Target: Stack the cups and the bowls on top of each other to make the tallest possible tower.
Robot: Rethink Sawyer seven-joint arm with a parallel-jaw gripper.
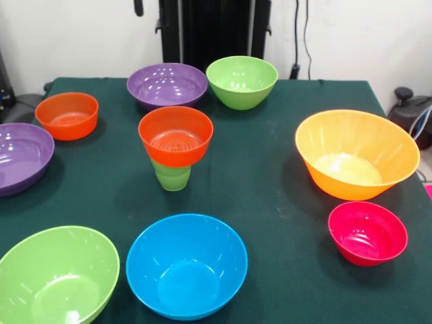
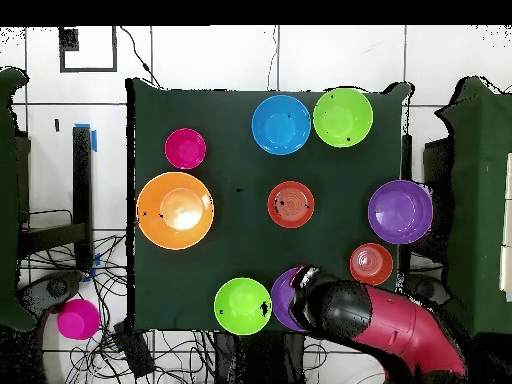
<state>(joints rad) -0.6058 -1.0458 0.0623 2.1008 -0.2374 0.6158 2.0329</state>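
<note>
Nearest the front camera, a glossy blue plastic bowl [image 1: 186, 265] and a large lime-green plastic bowl [image 1: 57, 275] stand upright on the dark green counter [image 1: 270, 189], with a small pink-red plastic bowl [image 1: 368, 232] to the right and a large orange plastic bowl [image 1: 356, 154] just behind it. At mid-counter the tower [image 1: 175, 145] is found: a small light-green ridged plastic tumbler [image 1: 172, 175] with a small orange-red plastic bowl [image 1: 175, 135] seated in its mouth, apparently level. Further back, a purple plastic bowl [image 1: 21, 156] is cut by the left edge, a second small orange-red bowl [image 1: 67, 115] stands behind it, and another purple bowl [image 1: 167, 85] and a second lime-green bowl [image 1: 241, 81] lie nearest the pedestal. In the overhead view the red and black arm [image 2: 385, 322] is seen over the purple bowl by the base; the pincer itself is hidden beneath the wrist, so whether it is released or clenched cannot be told. The step in hand is judged to be fetching a next bowl. It would best be gripped by the rim, carried high, centred over the orange-red bowl and lowered gently, since a narrow tumbler base is easily tipped. A small bowl is probably safer than a wide one.
</note>
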